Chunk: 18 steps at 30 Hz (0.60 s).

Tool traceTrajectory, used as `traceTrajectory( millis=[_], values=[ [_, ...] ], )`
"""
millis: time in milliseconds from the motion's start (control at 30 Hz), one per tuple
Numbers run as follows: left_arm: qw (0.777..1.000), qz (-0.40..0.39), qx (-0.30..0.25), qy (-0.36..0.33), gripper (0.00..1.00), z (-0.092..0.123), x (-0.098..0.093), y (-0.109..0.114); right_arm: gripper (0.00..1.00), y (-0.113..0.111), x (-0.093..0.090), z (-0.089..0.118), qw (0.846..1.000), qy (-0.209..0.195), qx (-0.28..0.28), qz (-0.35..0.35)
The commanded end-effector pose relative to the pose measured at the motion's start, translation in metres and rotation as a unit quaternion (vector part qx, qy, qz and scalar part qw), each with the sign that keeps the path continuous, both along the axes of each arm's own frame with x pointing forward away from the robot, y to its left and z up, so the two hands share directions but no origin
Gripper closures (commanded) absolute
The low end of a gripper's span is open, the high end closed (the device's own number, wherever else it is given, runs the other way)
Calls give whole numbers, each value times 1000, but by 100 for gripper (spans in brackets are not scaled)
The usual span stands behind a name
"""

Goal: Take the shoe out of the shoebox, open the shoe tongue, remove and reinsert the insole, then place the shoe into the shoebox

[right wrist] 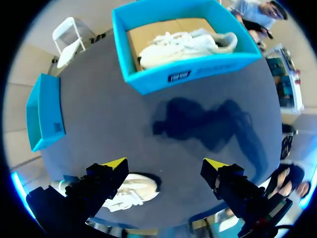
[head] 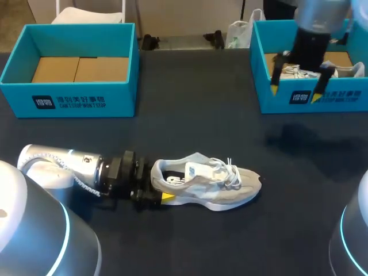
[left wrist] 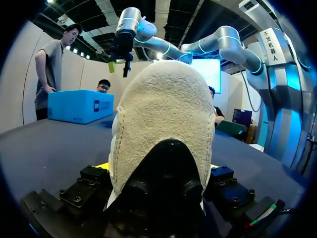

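Note:
A grey-white shoe [head: 213,184] stands on its sole on the dark table, toe to the right. My left gripper [head: 161,187] holds its heel; in the left wrist view the heel [left wrist: 163,114] fills the space between the fingers, with both yellow tips pressed against it. My right gripper [head: 294,92] hangs open and empty above the front wall of the right shoebox [head: 310,98]. From the right wrist view the gripper [right wrist: 164,163] is high over the table, with the shoe [right wrist: 131,193] far below it.
A second white shoe [head: 299,72] lies in the right shoebox [right wrist: 198,67]. The left shoebox [head: 69,100], at the back left, shows only its cardboard floor. A white bag [head: 237,34] sits at the table's far edge.

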<state>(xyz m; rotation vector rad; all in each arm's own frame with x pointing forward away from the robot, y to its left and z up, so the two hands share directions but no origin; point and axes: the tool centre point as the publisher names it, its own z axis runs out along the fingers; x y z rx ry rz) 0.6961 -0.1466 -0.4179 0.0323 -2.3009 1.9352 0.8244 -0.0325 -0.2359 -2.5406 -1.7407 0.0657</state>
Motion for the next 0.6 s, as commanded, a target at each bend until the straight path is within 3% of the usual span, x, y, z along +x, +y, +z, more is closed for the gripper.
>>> traceTrajectory(
  millis=[33,533,600],
  values=[
    [1000,2,0,0,100,0,-1,-1,0,13,-8,-6,1000,-6,-1,-2],
    [1000,2,0,0,100,0,-1,-1,0,13,-8,-6,1000,-6,-1,-2],
    [1000,2,0,0,100,0,-1,-1,0,37,-10,-11,1000,-6,-11,-2]
  ],
)
